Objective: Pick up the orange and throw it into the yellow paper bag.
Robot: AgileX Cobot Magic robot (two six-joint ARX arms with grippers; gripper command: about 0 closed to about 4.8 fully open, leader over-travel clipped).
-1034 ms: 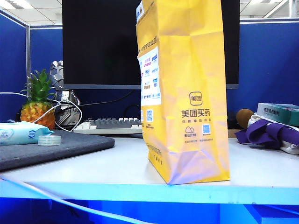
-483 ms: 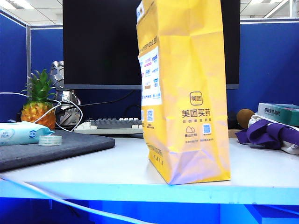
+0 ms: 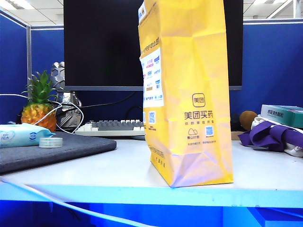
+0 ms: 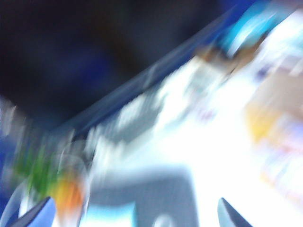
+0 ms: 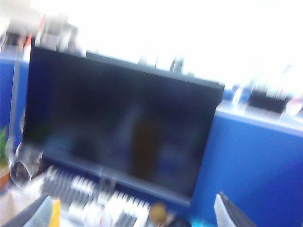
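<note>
The yellow paper bag stands upright on the white table, a little right of the middle of the exterior view. The orange shows in no view. Neither gripper appears in the exterior view. The left wrist view is heavily blurred: my left gripper is open, its two tips far apart with nothing between them, above the desk. A yellow smear in that view may be the bag. My right gripper is also open and empty, facing the black monitor.
A small pineapple stands at the back left beside white cables. A wipes pack and a tape roll lie on a grey mat. The keyboard sits under the monitor. A brown fruit, purple cloth and a box are at the right.
</note>
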